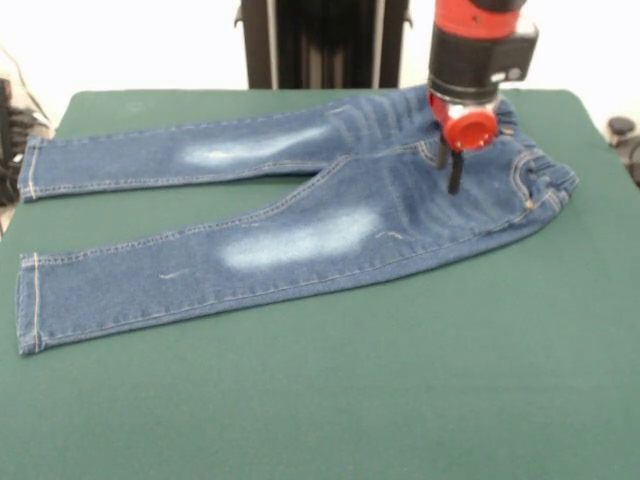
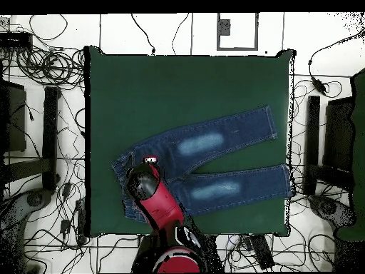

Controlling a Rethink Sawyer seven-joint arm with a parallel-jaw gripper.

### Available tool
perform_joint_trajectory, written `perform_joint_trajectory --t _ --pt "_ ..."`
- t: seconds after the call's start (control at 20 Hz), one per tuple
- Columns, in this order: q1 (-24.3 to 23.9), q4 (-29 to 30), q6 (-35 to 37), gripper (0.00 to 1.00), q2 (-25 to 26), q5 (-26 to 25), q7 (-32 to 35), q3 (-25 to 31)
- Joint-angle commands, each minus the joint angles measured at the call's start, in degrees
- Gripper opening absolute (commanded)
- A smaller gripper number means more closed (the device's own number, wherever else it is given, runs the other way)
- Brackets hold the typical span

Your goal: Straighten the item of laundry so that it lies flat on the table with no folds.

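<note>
The blue denim jeans (image 1: 300, 215) lie spread on the green table (image 1: 400, 400). Their waistband is at the far right in the front view, and the two legs splay apart toward the left. Both whitish thigh patches face up. A few small wrinkles show near the waistband. My gripper (image 1: 449, 172) points down and reaches the denim just below the waistband, under the red and black wrist (image 1: 470, 60). In the overhead view the jeans (image 2: 214, 160) lie in the near half of the table (image 2: 185, 93). The arm (image 2: 160, 207) covers the waistband end and hides the gripper.
The black pedestal (image 1: 320, 40) stands behind the table's far edge. Dark equipment (image 1: 625, 140) sits off the table's right side. Cables (image 2: 43, 64) and black stands (image 2: 50, 135) surround the table on the floor. Bare green cloth lies in front of the jeans.
</note>
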Motion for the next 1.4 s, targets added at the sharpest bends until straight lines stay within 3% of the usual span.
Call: perform_joint_trajectory --t 0.05,0.55,0.9,1.4 --pt "0.54 -6.93 4.47 1.0 7.22 4.65 16.2 7.4" --pt "8.41 -14.09 14.99 1.0 9.69 8.59 20.48 1.36" --pt "15.75 -24.7 25.1 1.0 14.22 4.43 31.83 -6.8" --pt "16.31 -39.06 30.64 1.0 21.17 2.16 38.06 -5.52"
